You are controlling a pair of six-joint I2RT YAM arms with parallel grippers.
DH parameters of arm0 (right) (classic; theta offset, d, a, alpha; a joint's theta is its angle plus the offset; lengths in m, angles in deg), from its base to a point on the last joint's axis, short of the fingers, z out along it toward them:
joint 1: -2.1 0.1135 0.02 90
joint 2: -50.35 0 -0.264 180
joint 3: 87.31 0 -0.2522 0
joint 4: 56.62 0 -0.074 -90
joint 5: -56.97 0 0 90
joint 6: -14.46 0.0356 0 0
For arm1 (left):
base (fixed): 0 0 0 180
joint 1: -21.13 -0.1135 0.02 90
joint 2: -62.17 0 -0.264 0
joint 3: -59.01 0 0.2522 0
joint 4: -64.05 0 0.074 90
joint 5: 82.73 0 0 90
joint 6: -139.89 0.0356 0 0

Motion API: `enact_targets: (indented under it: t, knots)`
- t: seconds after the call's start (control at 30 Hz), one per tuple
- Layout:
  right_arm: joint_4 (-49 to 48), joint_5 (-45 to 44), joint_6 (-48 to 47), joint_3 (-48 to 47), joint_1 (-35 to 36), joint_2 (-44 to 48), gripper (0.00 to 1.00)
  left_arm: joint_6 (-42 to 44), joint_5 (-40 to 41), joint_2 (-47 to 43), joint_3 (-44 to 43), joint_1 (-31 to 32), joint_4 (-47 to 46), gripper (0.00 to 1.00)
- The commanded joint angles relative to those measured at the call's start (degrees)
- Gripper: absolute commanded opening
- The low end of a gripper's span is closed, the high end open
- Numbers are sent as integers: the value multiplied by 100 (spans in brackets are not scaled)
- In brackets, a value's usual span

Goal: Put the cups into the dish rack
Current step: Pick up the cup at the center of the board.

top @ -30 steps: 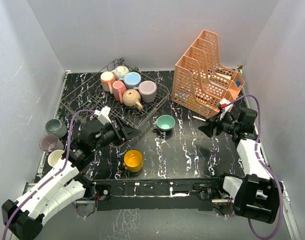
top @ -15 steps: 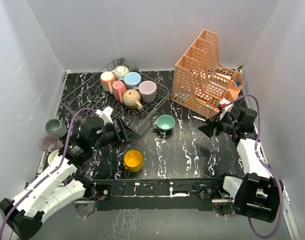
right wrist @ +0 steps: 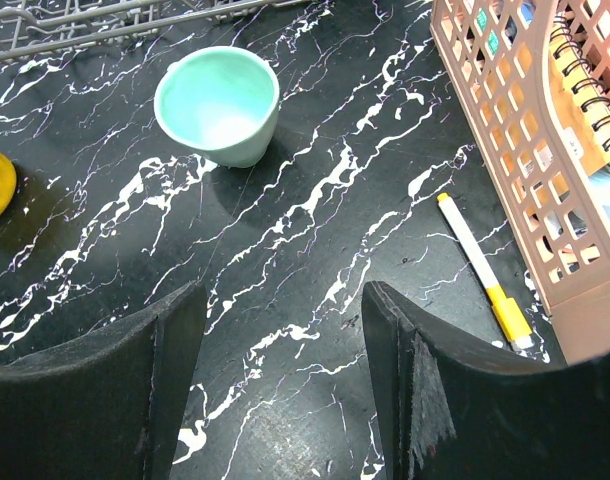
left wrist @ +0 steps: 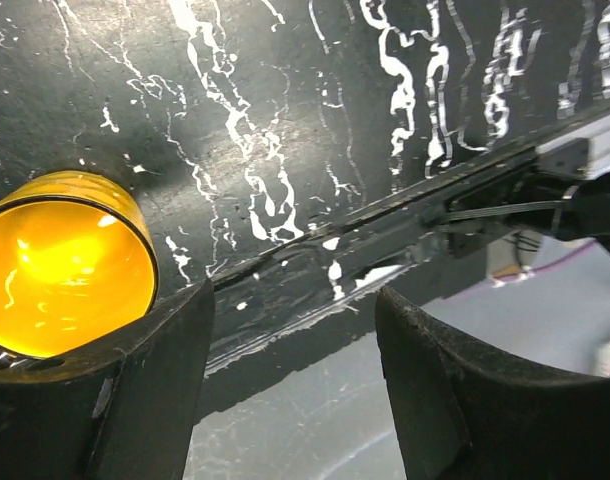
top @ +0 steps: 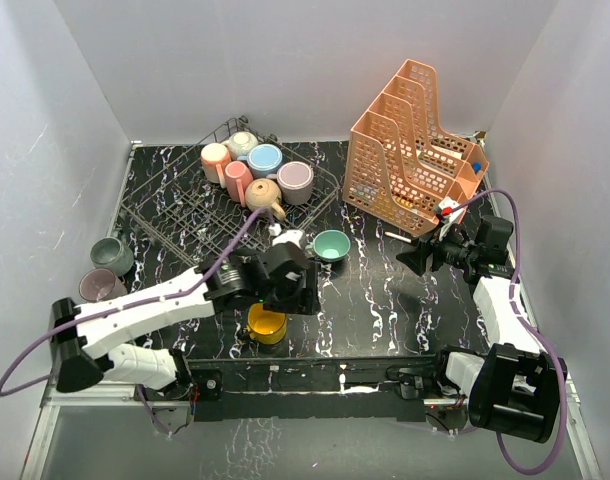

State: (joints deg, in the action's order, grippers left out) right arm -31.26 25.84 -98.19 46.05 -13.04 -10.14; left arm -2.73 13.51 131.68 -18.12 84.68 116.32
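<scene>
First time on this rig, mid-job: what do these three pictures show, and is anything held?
Two robot arms stand at the near edge of the table. One camera looks down from above; one rides on each wrist. Five cups and a small teapot sit in the dish rack; outside it are a yellow cup, a teal cup and two cups at the left edge. Also there: an orange organizer and a marker. The left gripper is by the yellow cup, the right gripper faces the teal cup; both open, empty.
</scene>
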Motion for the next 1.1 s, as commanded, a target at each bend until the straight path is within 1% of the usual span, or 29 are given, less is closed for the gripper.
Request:
enact_targets:
  t: [0.0, 0.17, 0.33, 0.43, 0.53, 0.63, 0.87, 0.9, 1.07]
  knots:
    - [-237, 119, -114, -68, -33, -4, 66, 160, 1040, 587, -753, 465, 1233, 63]
    - [-228, 150, -113, -77, -33, -2, 66, -44, 1437, 1157, -913, 622, 1853, 63]
    - [-219, 143, -121, -84, -33, -7, 66, -353, 1752, 1344, -680, 626, 1976, 61]
    - [-219, 156, -121, -87, -33, -11, 66, -457, 1867, 1330, -473, 625, 1778, 59]
    - [-219, 158, -120, -79, -33, -12, 66, -508, 1809, 1278, -218, 626, 1365, 46]
    - [-221, 149, -125, -84, -33, -15, 66, -565, 1744, 1309, 8, 625, 1026, 44]
    - [-219, 143, -132, -87, -33, -39, 66, -716, 1837, 1737, 96, 624, 1124, 41]
    - [-219, 154, -129, -87, -33, -46, 66, -715, 1815, 1771, 101, 624, 1054, 39]
    - [-210, 150, -131, -95, -33, -59, 66, -644, 1654, 1882, 209, 624, 555, 35]
